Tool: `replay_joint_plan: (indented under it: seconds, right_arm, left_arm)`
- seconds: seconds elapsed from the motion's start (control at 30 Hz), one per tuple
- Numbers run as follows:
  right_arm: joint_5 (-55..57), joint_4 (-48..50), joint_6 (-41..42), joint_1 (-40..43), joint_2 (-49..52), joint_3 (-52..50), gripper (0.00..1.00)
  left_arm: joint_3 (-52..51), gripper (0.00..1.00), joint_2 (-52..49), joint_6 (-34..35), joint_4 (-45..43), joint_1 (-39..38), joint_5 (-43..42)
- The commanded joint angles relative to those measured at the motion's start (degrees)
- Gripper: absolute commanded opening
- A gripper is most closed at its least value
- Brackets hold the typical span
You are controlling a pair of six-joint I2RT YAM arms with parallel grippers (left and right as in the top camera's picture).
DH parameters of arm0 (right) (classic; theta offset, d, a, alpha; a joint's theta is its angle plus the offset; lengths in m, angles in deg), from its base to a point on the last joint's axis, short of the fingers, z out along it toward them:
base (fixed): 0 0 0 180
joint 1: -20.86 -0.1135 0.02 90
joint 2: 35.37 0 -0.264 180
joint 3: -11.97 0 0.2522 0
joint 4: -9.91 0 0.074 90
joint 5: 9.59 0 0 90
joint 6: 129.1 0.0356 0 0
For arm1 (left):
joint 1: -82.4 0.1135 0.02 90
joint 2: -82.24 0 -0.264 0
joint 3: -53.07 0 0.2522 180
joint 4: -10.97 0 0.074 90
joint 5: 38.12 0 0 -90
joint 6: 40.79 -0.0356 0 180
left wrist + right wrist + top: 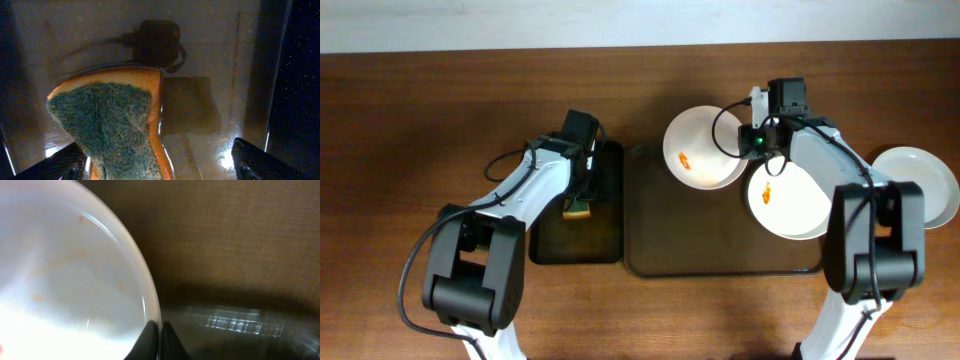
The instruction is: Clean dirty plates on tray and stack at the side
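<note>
Robot arms are pictured from overhead at the brown tray: two smeared plates are seen side by side on it, a third plate on the surface just off its right edge. Left of the tray, a sponge is framed by the left end effector, spread wide. Over the tray, a smeared plate is pinched at its rim by the right end effector, drawn narrow.

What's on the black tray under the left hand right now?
A sponge, orange with a green scrub face, sits on the black tray between the fingers of the open left hand. From overhead the arm covers the tray's far end, so anything there is hidden.
</note>
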Motion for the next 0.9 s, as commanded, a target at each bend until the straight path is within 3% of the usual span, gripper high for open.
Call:
replay_joint_plan:
  seconds: [0.0, 0.17, 0.37, 0.43, 0.47, 0.57, 0.63, 0.73, 0.77, 0.8, 0.83, 0.87]
  right_arm:
    - [-4.66, -9.88, 12.04, -0.04, -8.68, 0.48, 0.04]
    - [-5.90, -28.04, 18.08, -1.60, -11.10, -0.35, 0.04]
    - [-0.02, -29.55, 25.20, -10.97, -11.10, -5.18, 0.04]
    - [-0.28, -31.58, 25.79, -12.37, -11.13, -5.25, 0.10]
    - [-0.24, -32.96, 25.75, -12.63, -11.13, -5.25, 0.13]
    - [-0.68, -34.53, 24.28, -11.98, -11.50, -5.11, 0.19]
    - [-0.70, -35.41, 22.58, -11.65, -11.69, -4.50, 0.25]
    - [-2.69, -36.89, 19.89, -11.56, -12.17, -2.99, 0.28]
    - [-2.64, -37.11, 19.74, -11.56, -12.17, -2.95, 0.29]
    - [-2.64, -37.27, 18.93, -11.58, -12.17, -2.95, 0.29]
    - [-2.64, -37.57, 18.51, -11.58, -12.17, -2.95, 0.29]
    - [-2.64, -37.59, 17.88, -11.54, -12.17, -2.95, 0.31]
  left_arm:
    - [-0.04, 0.91, -0.59, -0.07, -0.07, 0.35, -0.42]
    - [-0.04, 0.92, -0.59, -0.07, -0.13, 0.35, -0.42]
    - [-0.04, 0.91, -0.59, -0.09, -1.07, 0.35, 1.57]
    - [-0.04, 0.91, -0.59, -0.09, -2.05, 0.35, 4.00]
    - [-0.04, 0.85, -0.59, -0.11, -2.49, 0.35, 4.74]
    - [-0.24, 0.49, -1.20, -0.11, -4.42, 0.35, 4.83]
    - [-0.31, 0.59, -1.70, -0.11, -5.03, 0.35, 4.83]
    - [-0.33, 0.66, -2.05, -0.11, -5.53, 0.35, 4.81]
    - [-0.37, 0.52, -2.10, -0.09, -5.70, 0.35, 4.81]
    - [-0.37, 0.13, -2.10, -0.11, -5.66, 0.35, 4.81]
    - [-0.37, 0.00, -2.10, -0.13, -5.64, 0.35, 4.81]
    - [-0.37, 0.07, -2.10, -0.55, -5.57, 0.35, 4.79]
